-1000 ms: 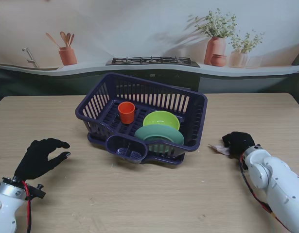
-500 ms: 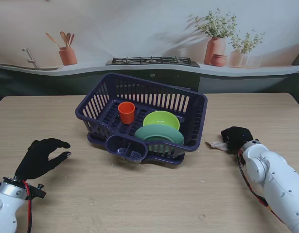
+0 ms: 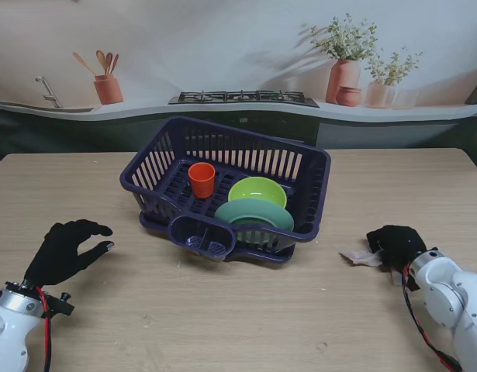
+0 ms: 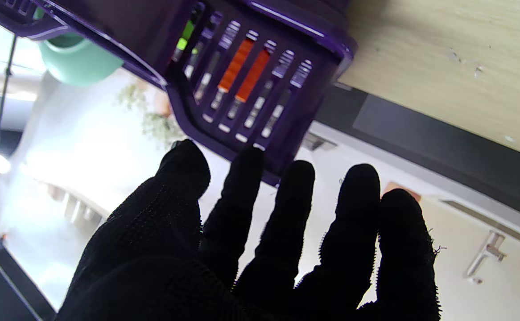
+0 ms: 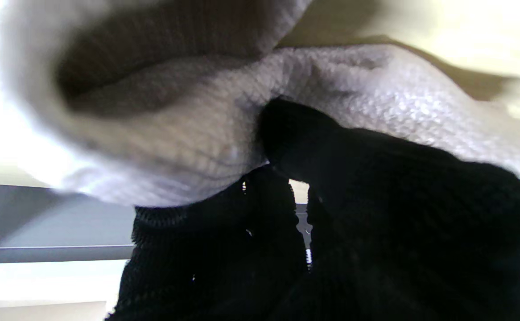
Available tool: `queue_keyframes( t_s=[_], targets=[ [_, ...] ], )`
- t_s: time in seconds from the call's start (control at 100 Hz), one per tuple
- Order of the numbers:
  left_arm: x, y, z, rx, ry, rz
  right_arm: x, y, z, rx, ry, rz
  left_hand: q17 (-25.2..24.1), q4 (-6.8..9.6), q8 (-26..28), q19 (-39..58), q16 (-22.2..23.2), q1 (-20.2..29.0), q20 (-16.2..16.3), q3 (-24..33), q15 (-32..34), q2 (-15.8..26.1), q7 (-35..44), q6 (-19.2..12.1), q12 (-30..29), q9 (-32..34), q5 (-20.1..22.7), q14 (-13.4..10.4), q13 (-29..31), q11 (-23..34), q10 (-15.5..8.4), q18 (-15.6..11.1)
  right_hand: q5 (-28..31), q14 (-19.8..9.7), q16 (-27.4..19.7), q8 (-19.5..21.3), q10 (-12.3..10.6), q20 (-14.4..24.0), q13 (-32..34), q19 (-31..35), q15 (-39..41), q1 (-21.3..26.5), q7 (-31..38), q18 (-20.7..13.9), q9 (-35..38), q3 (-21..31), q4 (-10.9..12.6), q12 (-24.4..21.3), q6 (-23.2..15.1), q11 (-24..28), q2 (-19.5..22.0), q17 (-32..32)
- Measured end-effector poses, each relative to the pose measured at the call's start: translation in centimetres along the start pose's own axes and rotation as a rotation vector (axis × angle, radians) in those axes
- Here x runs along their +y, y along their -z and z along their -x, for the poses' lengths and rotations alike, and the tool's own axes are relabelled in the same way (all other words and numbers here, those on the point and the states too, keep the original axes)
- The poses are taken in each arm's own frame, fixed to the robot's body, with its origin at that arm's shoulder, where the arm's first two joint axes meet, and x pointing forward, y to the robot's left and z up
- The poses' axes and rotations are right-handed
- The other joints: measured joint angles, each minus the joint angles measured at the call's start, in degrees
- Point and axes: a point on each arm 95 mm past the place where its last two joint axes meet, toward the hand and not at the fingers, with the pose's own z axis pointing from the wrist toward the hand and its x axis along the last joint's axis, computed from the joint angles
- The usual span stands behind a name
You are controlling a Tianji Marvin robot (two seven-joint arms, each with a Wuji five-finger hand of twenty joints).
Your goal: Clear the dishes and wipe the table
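Your rack point(image 3: 226, 190) sits mid-table point(image 3: 222, 325), loaded: cup point(image 3: 202, 179) upright at its left side, yellow-green bowl point(image 3: 257, 191) to the cup's right, teal plate point(image 3: 254, 215) just nearer to me than the bowl. The utensil pocket at the rack's near corner looks bare.

Your left hand point(image 3: 66, 252) hovers over the table on the left, well apart from the rack, holding nothing. Left wrist view: fingers point(image 4: 289, 209) spread and extended, thumb apart, rack wall and an orange patch behind its slots beyond them.

Your right hand point(image 3: 395, 245) is down on the table to the right of the rack, resting on a whitish cloth point(image 3: 358, 256). A crumpled edge of cloth sticks out toward the rack. Right wrist view: fingers point(image 5: 304, 133) curled and pressed into the cloth's folds, cloth bunched over them, so it reads as gripped.

Table surface elsewhere shows bare wood.
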Motion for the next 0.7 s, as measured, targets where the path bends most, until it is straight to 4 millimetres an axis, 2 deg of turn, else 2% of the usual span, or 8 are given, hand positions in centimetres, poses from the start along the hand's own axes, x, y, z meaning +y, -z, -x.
queue_keyframes(
  t_s=[0.13,0.25,0.33,0.7],
  targets=[
    [0.0,0.0,0.0,0.000,0.000,0.001,-0.7,0.6,0.2,0.000,0.000,-0.011,0.00,0.00,0.00,0.00,0.00,0.00,0.00,0.00,0.00,0.00,0.01,0.01,0.00,0.00,0.00,0.00,0.00,0.00,0.00,0.00,0.00,0.00,0.00,0.00,0.00,0.00,0.00,0.00,0.00,0.00,0.00,0.01,0.00,0.00,0.00,0.00,0.00,-0.01,0.00,0.00],
    [0.0,0.0,0.0,0.001,0.000,0.001,-0.9,0.2,0.0,0.003,0.006,-0.015,0.00,0.00,0.00,0.00,0.00,0.00,0.00,0.00,0.00,0.00,0.02,0.01,0.00,0.00,0.00,0.00,0.00,0.00,0.00,0.00,0.97,0.00,0.00,1.36,0.26,0.00,0.00,0.00,0.00,0.00,2.25,0.01,0.32,0.01,0.00,1.03,0.30,0.81,0.00,0.00],
    [0.0,0.0,0.0,0.002,0.000,0.001,-0.8,-1.0,-0.2,-0.002,0.012,-0.013,0.00,0.00,0.00,0.00,0.00,0.00,0.00,0.00,0.00,0.00,0.03,0.01,0.00,0.00,0.00,0.00,0.00,0.00,0.00,0.00,1.00,0.04,0.00,2.32,0.67,0.00,0.01,0.00,0.00,0.00,3.97,0.06,0.81,0.94,0.00,1.81,0.30,2.04,-0.29,0.00],
    [-0.1,0.1,0.0,0.002,-0.008,-0.013,0.9,-6.7,-1.1,-0.047,0.038,-0.012,0.00,0.00,0.00,0.00,0.00,0.00,0.00,0.00,0.00,0.00,0.16,0.01,0.00,0.00,0.00,0.00,0.00,0.00,0.00,0.00,1.00,0.06,0.00,2.54,0.31,0.00,0.01,0.00,0.00,0.03,3.97,0.08,0.42,0.39,0.00,1.70,-0.01,1.13,-0.12,0.00]
  ],
)
